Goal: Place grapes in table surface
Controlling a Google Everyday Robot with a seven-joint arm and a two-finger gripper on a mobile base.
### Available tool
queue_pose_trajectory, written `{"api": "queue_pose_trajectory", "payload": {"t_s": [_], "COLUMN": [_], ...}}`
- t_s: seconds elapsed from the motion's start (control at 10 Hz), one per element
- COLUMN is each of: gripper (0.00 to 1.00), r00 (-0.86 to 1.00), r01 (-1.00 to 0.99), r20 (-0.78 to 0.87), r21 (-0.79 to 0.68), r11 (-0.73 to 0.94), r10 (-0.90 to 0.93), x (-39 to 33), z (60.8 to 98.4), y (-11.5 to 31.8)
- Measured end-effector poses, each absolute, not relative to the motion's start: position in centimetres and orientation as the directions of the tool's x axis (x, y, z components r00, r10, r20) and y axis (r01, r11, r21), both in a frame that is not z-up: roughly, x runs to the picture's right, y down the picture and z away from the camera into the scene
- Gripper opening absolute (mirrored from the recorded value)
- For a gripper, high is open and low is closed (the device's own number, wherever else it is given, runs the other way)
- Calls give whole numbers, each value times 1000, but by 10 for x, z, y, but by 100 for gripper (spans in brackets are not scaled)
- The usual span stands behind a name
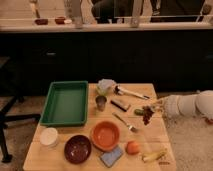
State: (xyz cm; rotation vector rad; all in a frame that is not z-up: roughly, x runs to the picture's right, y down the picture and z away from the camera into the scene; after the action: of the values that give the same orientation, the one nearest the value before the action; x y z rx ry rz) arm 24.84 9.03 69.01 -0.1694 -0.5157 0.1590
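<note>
Camera view (sole view): the table surface (150, 135) is recorded as tan slatted planks w/ items spread over most of it.

The gripper (154, 108) is found at the right edge of the tabletop, approx. mid-depth. It is carried on a white arm (187, 106) that enters from the right of frame and lies roughly level.

The grapes (147, 116) are located right at the gripper tip, on its table side, as a dark red-purple cluster sitting slightly lower than the tip. Whether the gripper is clamped on the bunch or parted cannot be told. Whether the bunch rests on the planks or is held just above them cannot be told either.

Other items noted:
- A small green item (138, 112) is seen just left of the grapes, w/ a fork (126, 123) nearer the front.
- A dark block (120, 104) lies near table centre.
- A white-handled brush (131, 92) and a pale bowl (106, 86) are placed at the rear.
- A green tray (65, 102) occupies the left rear, w/ a metal cup (101, 103) just beside its right rim.
- Along the front, left to right: a white cup (49, 138), a maroon bowl (77, 149), an orange bowl (105, 136), a blue sponge (111, 157), an orange-red fruit (132, 147) and a banana (154, 156). All are well apart from the gripper
</note>
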Motion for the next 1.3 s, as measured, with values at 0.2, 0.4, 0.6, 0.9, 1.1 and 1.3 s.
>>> {"api": "queue_pose_trajectory", "payload": {"t_s": [0.2,0.4,0.6,0.9,1.1,1.3], "gripper": [3,2,19,49,67,69], "r00": [858,858,858,858,858,858], "r01": [-108,-109,-109,-109,-109,-109], "r20": [476,475,475,475,475,476], "r21": [-200,-200,-201,-200,-200,-200], "r11": [974,974,974,974,974,974], "r10": [193,193,194,194,194,194], "x": [248,249,249,249,249,249], "z": [690,690,690,690,690,690], "y": [90,90,90,90,90,90]}}
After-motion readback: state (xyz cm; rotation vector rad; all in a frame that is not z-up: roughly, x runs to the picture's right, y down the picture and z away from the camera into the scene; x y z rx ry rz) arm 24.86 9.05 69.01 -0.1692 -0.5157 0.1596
